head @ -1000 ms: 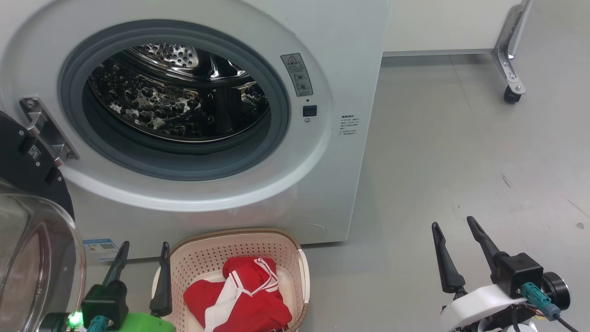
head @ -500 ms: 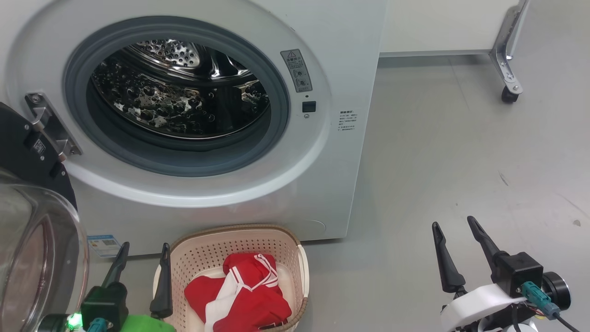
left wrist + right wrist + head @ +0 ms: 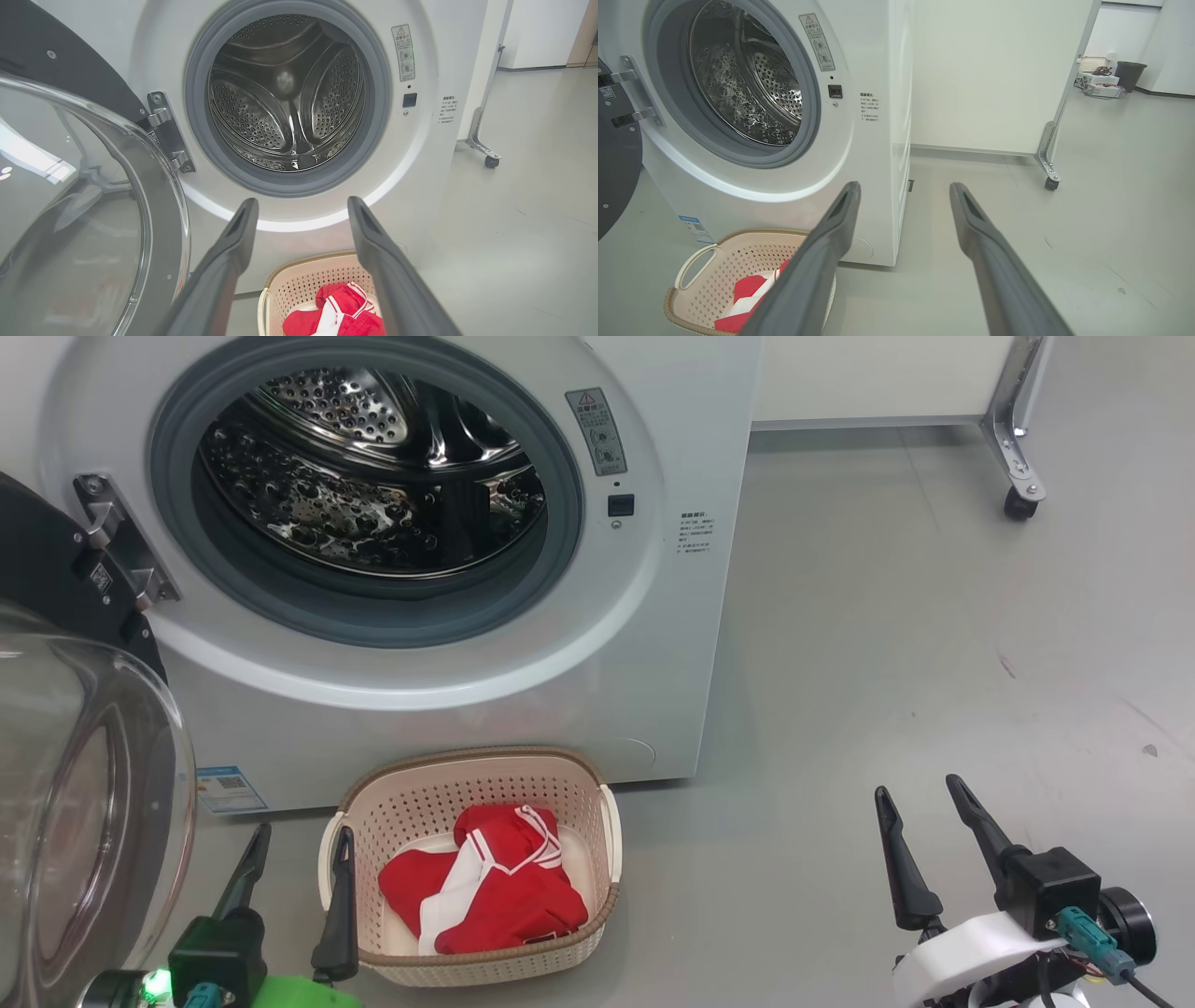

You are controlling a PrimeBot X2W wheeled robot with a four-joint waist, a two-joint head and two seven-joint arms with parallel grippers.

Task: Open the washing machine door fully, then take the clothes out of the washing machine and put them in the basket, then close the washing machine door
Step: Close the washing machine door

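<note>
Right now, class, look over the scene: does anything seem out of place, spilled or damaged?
Nothing stands out. The clothes lie inside the basket, the washing machine is empty with its door open, and the floor has faint scuffs.

- Left gripper (image 3: 301,833): low left in head view, fingers pointing up, jaws spread wide.
- Right gripper (image 3: 918,789): low right, fingers up, leaning slightly left, jaws spread wide.
- Left wrist (image 3: 299,992): green shell, small green light lit.
- Right wrist (image 3: 966,947): white shell, teal plug attached.
</note>
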